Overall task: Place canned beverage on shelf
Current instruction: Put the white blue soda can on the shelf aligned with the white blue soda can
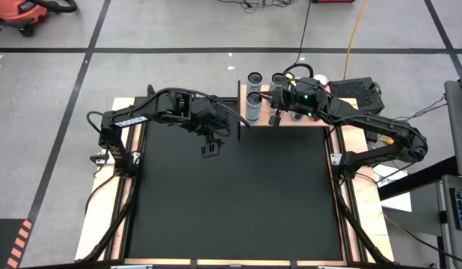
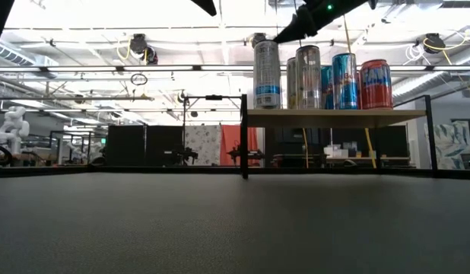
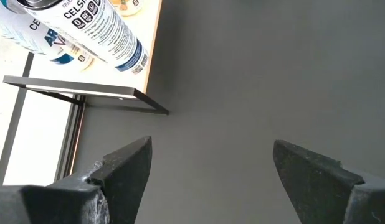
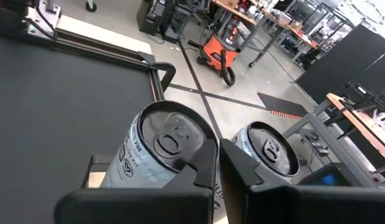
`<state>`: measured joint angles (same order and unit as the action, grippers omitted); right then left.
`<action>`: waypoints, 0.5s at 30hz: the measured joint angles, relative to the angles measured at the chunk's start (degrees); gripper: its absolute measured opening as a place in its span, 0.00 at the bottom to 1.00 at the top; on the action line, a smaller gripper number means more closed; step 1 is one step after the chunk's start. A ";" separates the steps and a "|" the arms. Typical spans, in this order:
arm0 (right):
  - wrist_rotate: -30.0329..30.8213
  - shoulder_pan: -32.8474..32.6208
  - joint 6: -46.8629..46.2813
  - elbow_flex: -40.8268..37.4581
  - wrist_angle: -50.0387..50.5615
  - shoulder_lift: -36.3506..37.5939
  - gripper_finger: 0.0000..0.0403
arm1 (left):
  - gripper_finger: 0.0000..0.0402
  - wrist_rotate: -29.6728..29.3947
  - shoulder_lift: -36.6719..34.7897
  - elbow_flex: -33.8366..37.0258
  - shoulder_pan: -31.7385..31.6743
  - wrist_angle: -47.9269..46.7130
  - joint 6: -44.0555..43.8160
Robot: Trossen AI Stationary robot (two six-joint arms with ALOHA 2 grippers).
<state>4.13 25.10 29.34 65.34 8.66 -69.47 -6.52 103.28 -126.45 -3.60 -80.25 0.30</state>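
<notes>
The light wooden shelf (image 1: 315,122) (image 2: 334,116) stands at the table's far edge, right of centre. Several upright cans stand on their bases on its top: three tall silver ones (image 2: 267,74) (image 2: 307,76), two blue ones (image 2: 345,80) and a red one (image 2: 375,84). My right gripper (image 1: 274,119) (image 4: 218,163) is shut and hovers over the shelf's left part, its tips at the top rim of a silver can (image 4: 171,142) with a second can top (image 4: 267,149) beside it. My left gripper (image 1: 209,150) (image 3: 211,174) hangs open above the black mat (image 1: 231,202), holding nothing. My right gripper's shut fingertips (image 4: 208,155) stand level with the top rim of the tall silver can (image 2: 267,38), coming from the table's right side and slanting slightly down. I cannot tell whether they touch the rim. The can stands upright on the shelf.
A thin black frame (image 3: 86,93) (image 2: 243,137) carries the shelf above the mat. Wooden boards (image 1: 104,217) border the mat on both sides. Cables and a dark box (image 1: 354,90) lie behind the shelf on the right. A shop vacuum (image 4: 217,53) stands on the floor beyond.
</notes>
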 joint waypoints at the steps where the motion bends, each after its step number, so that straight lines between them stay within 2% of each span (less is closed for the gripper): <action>1: 0.03 0.00 0.00 0.00 -0.15 0.00 0.00 | 0.83 0.00 0.00 0.00 0.00 0.00 0.00; 15: 0.12 0.44 -1.37 -0.02 1.38 0.00 0.00 | 0.83 0.00 0.00 0.00 0.00 0.02 -0.02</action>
<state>4.25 25.54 27.96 65.32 10.04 -69.47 -6.52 103.28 -126.45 -3.60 -80.23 0.27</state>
